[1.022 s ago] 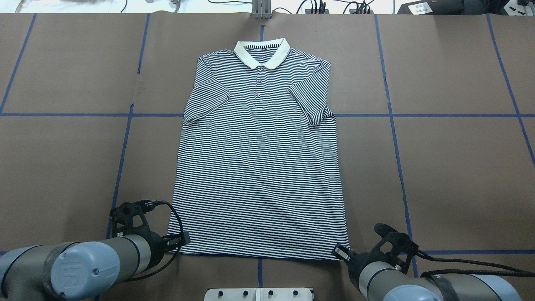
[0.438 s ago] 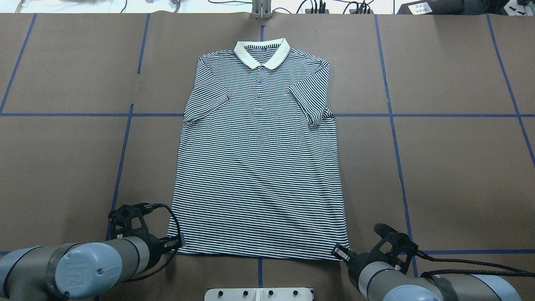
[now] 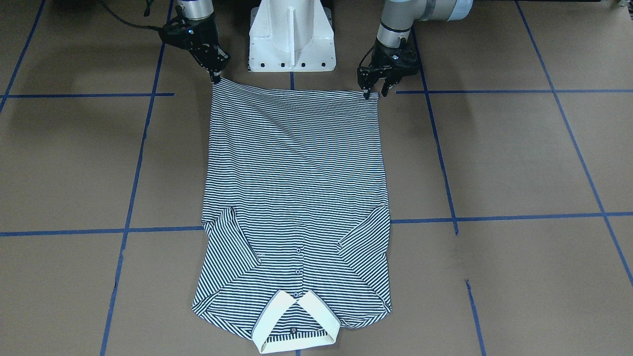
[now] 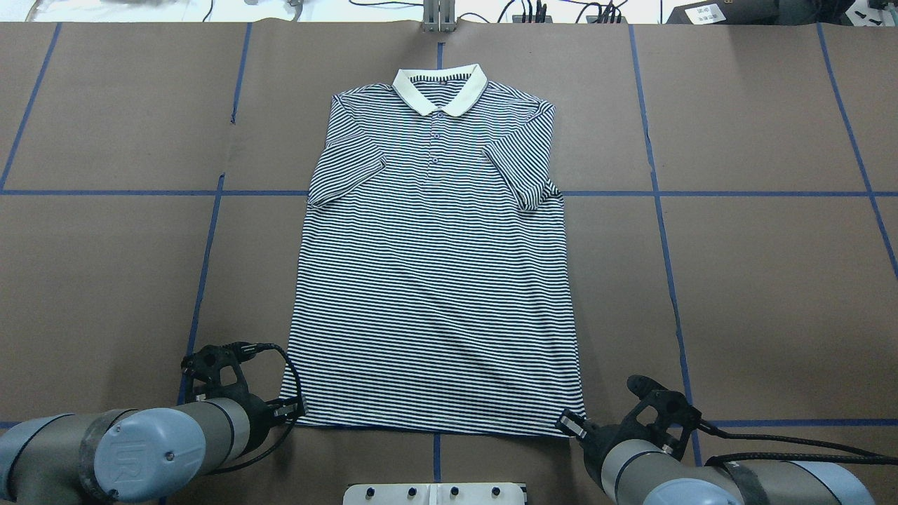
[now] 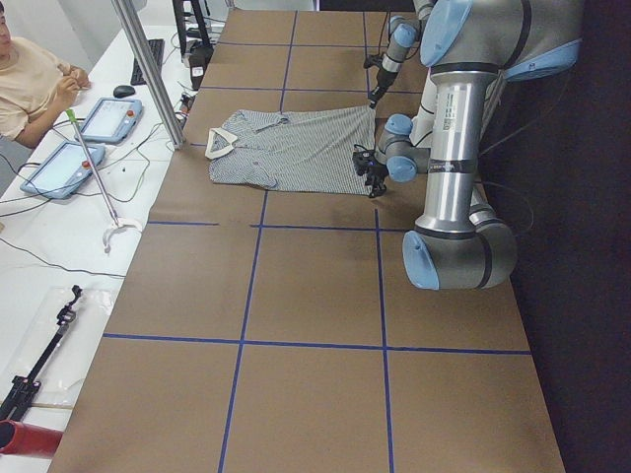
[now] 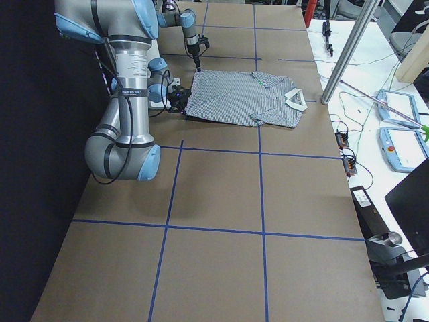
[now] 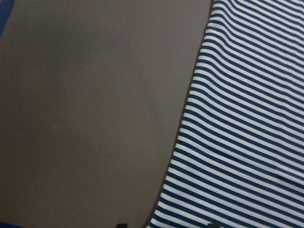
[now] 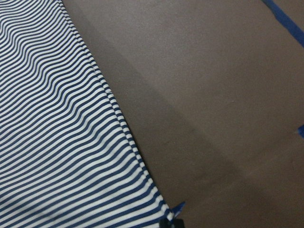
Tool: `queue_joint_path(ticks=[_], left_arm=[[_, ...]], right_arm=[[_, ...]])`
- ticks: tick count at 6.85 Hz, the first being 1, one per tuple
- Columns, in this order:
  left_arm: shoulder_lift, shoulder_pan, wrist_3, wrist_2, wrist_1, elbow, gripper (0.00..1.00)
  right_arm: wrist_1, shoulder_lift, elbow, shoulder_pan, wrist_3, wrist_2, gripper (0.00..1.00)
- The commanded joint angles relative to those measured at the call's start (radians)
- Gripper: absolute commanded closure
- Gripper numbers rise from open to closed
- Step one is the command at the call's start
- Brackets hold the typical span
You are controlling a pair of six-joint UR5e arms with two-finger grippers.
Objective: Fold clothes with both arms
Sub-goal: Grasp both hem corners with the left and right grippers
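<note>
STRIPED POLO ON THE FOLDING DESK: A shirt (image 4: 435, 280) is being shown lying flat and face up on the brown desk (image 4: 772, 280). Its cream collar (image 4: 440, 95) is being pointed away from the robot, and its hem is being laid along the near side, just beyond the white pedestal (image 3: 292, 34). Both short sleeves are being shown folded in over the chest.

The left tool (image 3: 375, 93) is being held at the hem corner on its own side with its fingers spread wide. In the left wrist view two fingertips (image 7: 122, 225) are being seen well apart at the bottom edge, with the shirt's side edge running between them.

The right tool (image 3: 216, 77) is being pressed to the opposite hem corner with its fingers drawn narrow, and the cloth is apparently being pinched there. In the right wrist view a single dark tip is being shown right at that corner.

From overhead, much of each tool is being hidden by its own arm's wrist and black cable. Blue tape lines (image 4: 659, 210) are being seen crossing the desk in a grid, some passing under the shirt.

Past the desk's far edge, a metal post (image 5: 148, 69), two tablets (image 5: 104, 118) and a seated operator (image 5: 30, 84) in a beige top are being caught in the left side view, well apart from the shirt.
</note>
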Motion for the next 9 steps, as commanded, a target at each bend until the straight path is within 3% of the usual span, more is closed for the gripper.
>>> queue_joint_path(ticks=[1, 2, 4, 7, 9], left_arm=[[0.011, 0.002, 0.0, 0.0, 0.0, 0.0, 0.49], [0.014, 0.004, 0.0, 0.0, 0.0, 0.0, 0.57], [0.014, 0.013, 0.002, 0.0, 0.0, -0.001, 1.0], [0.009, 0.015, 0.002, 0.0, -0.002, -0.021, 1.0], [0.037, 0.046, -0.001, -0.014, 0.077, -0.191, 1.0]], right_arm=[[0.0, -0.001, 0.002, 0.001, -0.006, 0.001, 1.0], [0.0, -0.001, 0.002, 0.001, -0.009, 0.001, 1.0], [0.0, -0.001, 0.003, 0.001, -0.011, 0.001, 1.0], [0.0, -0.003, 0.003, 0.001, -0.012, 0.003, 1.0], [0.0, -0.024, 0.02, -0.022, -0.056, -0.002, 1.0]])
